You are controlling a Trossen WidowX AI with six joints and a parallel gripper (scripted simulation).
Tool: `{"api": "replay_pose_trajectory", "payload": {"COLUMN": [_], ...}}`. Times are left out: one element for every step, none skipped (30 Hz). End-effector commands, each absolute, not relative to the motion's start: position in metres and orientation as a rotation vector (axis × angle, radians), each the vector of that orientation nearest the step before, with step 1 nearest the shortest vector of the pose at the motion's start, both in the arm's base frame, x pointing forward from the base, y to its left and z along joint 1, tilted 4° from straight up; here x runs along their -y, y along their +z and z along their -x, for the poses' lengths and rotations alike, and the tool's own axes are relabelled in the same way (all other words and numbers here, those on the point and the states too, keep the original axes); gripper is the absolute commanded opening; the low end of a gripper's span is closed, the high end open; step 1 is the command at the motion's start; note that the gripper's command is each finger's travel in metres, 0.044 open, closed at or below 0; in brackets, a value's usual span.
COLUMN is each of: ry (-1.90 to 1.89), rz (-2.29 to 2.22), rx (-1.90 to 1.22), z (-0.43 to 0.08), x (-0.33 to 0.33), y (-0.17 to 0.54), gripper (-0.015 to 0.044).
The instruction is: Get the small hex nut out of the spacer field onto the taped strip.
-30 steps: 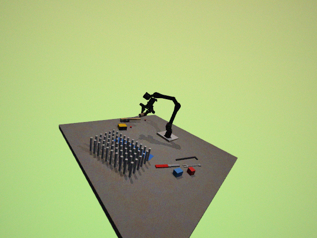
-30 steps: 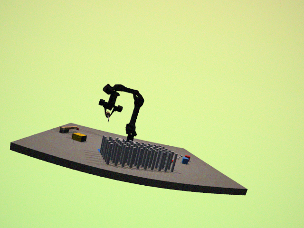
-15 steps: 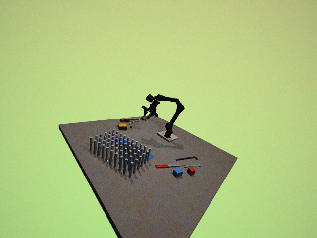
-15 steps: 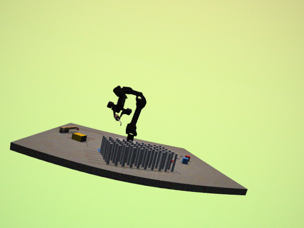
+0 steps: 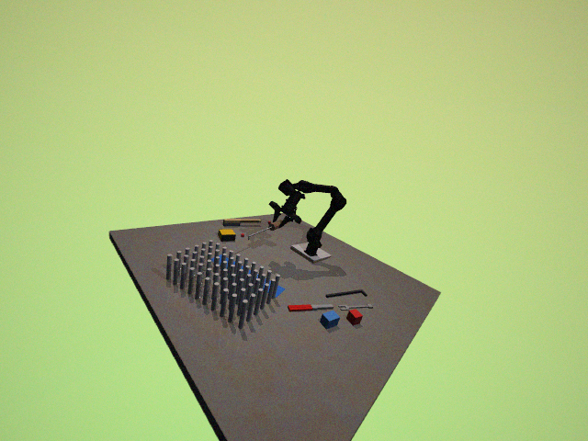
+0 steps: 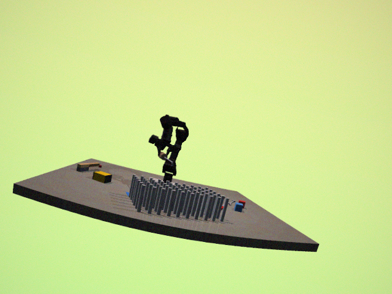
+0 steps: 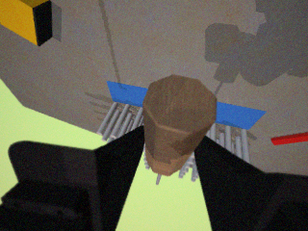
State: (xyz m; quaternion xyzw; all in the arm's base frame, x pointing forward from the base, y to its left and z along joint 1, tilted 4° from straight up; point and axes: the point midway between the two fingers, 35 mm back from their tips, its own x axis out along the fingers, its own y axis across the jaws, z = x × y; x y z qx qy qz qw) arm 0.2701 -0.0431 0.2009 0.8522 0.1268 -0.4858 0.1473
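My gripper (image 5: 281, 221) (image 6: 162, 154) (image 7: 169, 134) is shut on the wooden handle of a hook tool (image 5: 277, 224) (image 6: 163, 155) (image 7: 179, 103), held up in the air above the table. The tool's thin metal shaft points down toward the spacer side in the top view; its end is mostly hidden behind the handle in the wrist view. The metal spacers (image 5: 207, 290) (image 6: 179, 204) (image 7: 244, 144) stand upright in close rows, with the tool clear of them. The blue taped strip (image 5: 280, 289) (image 6: 127, 193) (image 7: 241, 115) lies along their arm-side edge. The hex nut cannot be made out.
A yellow block (image 5: 227, 233) (image 6: 101, 177) (image 7: 18, 18) and a wood-topped bar (image 5: 242, 220) (image 6: 88, 165) lie beyond one end of the field. Beyond the other are a red-handled tool (image 5: 299, 308) (image 7: 291, 139), black angled rod (image 5: 345, 293), wrench, blue cube (image 5: 329, 320) (image 6: 238, 207) and red cube (image 5: 354, 316).
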Motion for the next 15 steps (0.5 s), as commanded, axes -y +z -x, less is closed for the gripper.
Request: {"api": "replay_pose_trajectory", "payload": {"ry": [-1.378, -1.373, -1.367, -1.362, -1.356, -1.352, -1.349, -1.348, -1.348, -1.348, -1.348, -1.348, -1.347, -1.347, -1.347], "rz": [-2.460, -2.461, -2.463, -2.464, -2.466, -2.468, -2.469, -2.469, -2.469, -2.469, -2.469, -2.469, -2.469, -2.469, -2.469], "rx": [-0.382, -0.388, -0.393, -0.398, -0.404, -0.409, -0.411, -0.412, -0.412, -0.412, -0.412, -0.412, -0.412, -0.412, -0.412], "z": [-0.266, -0.265, -0.264, -0.263, -0.262, -0.261, -0.261, -0.260, -0.260, -0.261, -0.261, -0.262, -0.263, -0.264, -0.265], "x": [0.024, 0.020, 0.016, 0.012, 0.008, 0.004, 0.002, 0.002, 0.002, 0.002, 0.002, 0.002, 0.002, 0.002, 0.002], "y": [0.197, 0.196, 0.195, 0.194, 0.193, 0.193, 0.192, 0.192, 0.192, 0.191, 0.190, 0.188, 0.185, 0.181, 0.177], "gripper": [0.0000, 0.0000, 0.0000, 0.0000, 0.0000, 0.0000, 0.0000, 0.0000, 0.0000, 0.0000, 0.0000, 0.0000, 0.0000, 0.0000, 0.0000]}}
